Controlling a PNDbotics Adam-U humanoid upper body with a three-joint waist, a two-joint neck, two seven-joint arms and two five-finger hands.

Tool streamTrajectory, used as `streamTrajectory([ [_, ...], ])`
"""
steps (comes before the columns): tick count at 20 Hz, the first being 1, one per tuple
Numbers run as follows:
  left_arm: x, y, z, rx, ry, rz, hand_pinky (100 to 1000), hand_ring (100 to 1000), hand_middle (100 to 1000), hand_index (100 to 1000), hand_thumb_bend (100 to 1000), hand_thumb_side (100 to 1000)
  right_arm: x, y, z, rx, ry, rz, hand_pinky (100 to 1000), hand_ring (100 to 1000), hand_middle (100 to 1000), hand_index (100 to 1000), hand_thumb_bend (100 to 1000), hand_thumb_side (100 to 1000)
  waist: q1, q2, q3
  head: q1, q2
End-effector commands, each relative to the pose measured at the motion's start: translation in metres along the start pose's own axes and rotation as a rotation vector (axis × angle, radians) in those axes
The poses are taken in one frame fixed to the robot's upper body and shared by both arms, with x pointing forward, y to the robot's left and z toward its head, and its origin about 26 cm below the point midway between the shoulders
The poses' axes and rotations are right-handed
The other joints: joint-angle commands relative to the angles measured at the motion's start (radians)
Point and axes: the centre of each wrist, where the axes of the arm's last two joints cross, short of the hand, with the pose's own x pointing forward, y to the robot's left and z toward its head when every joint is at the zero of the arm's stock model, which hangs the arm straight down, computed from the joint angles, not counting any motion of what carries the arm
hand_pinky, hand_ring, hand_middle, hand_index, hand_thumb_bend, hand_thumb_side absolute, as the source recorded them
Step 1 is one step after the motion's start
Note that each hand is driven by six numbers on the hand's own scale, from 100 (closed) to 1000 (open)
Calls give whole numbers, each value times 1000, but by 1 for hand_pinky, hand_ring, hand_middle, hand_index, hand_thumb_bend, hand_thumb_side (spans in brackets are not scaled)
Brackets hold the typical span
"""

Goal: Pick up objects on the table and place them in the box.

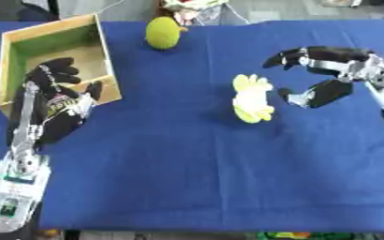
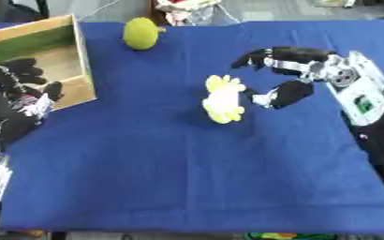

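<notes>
While the right hand [image 2: 281, 77] hung spread wide just beside the pale yellow toy [image 2: 222, 99], a good grasp needed fingers and thumb closing squarely around its middle.

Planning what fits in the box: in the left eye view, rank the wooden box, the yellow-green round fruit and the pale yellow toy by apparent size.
1. Wooden box, clearly largest.
2. Pale yellow toy.
3. Yellow-green round fruit, which lies farther from the camera, so the last two are uncertain.
</notes>
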Motion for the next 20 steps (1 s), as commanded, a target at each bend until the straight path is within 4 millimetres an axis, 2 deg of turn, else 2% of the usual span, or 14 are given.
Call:
streamTrajectory([
  [1,5,4,-5,-5,-28,-12,503,623,601,768,493,365,-1,-13,0,36,-26,82,876,982,955,980,100,543,2,-13,3,-3,5],
  [4,6,4,-5,-5,-30,-11,503,624,601,768,492,366,-2,-11,-3,40,-26,98,923,1000,996,994,106,541,3,-11,6,-5,5],
  [20,6,3,-6,-9,-34,-8,504,624,602,768,488,367,6,-3,-24,89,-68,160,922,1000,985,992,110,555,7,-7,11,-10,5],
])
